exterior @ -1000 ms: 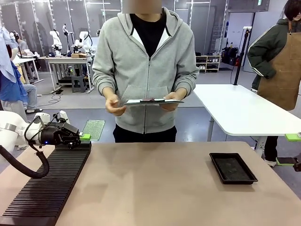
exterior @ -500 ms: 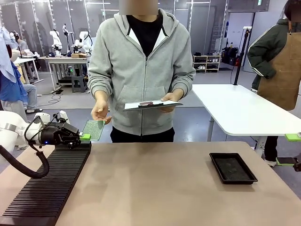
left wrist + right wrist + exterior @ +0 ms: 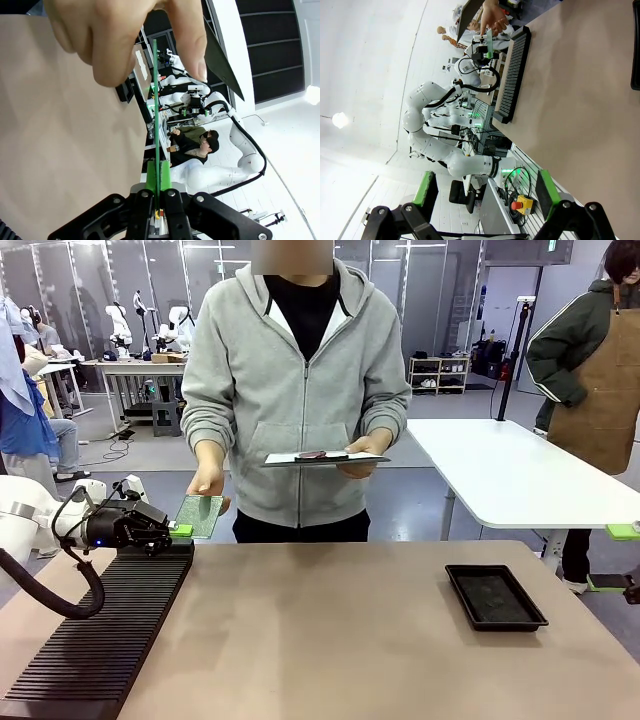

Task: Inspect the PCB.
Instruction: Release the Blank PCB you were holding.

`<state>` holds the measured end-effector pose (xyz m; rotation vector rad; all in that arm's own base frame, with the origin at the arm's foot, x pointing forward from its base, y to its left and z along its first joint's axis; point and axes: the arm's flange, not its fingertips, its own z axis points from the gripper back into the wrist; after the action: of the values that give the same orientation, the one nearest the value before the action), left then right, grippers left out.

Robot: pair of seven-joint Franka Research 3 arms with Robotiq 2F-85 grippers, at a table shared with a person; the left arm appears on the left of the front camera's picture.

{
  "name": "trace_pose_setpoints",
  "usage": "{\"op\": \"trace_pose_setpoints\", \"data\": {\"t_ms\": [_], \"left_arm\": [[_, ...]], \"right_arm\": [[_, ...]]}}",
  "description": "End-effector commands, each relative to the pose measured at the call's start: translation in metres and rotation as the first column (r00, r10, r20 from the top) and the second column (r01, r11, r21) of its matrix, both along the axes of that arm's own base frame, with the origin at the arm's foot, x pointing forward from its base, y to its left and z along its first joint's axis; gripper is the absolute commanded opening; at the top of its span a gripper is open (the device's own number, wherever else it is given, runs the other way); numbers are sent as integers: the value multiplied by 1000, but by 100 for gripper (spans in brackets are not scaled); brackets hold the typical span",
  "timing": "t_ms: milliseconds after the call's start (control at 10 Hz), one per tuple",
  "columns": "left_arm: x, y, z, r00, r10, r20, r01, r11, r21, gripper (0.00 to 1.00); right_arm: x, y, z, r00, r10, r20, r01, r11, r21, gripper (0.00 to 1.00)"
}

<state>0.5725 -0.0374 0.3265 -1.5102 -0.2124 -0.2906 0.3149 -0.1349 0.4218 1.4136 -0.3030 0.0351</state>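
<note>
The PCB (image 3: 199,517) is clamped edgewise in the jaws of the left gripper (image 3: 181,531) at the far left of the tabletop (image 3: 320,630) and the person's hand (image 3: 208,483) reaches around its other end. The jaws of the right gripper (image 3: 485,194) are released. Inspection is judged pending.

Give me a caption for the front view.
Left gripper holds the PCB by one edge while a person's hand reaches around the other.

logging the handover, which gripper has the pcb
The left gripper, shut on the PCB edge while the person's hand reaches around its other end; the right gripper is open and empty.
</note>
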Motion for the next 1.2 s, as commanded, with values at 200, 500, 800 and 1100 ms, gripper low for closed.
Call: {"op": "trace_pose_setpoints", "data": {"t_ms": [200, 500, 800, 1100], "left_arm": [[-1, -2, 0, 1000, -5, -3, 5, 1000, 3, 3], [-1, -2, 0, 1000, -5, -3, 5, 1000, 3, 3], [-1, -2, 0, 1000, -5, -3, 5, 1000, 3, 3], [-1, -2, 0, 1000, -5, -3, 5, 1000, 3, 3]], "right_arm": [[-2, -1, 1, 1000, 5, 4, -5, 1000, 2, 100], [-2, -1, 1, 1000, 5, 4, -5, 1000, 2, 100], [-2, -1, 1, 1000, 5, 4, -5, 1000, 2, 100], [-2, -1, 1, 1000, 5, 4, -5, 1000, 2, 100]]}}
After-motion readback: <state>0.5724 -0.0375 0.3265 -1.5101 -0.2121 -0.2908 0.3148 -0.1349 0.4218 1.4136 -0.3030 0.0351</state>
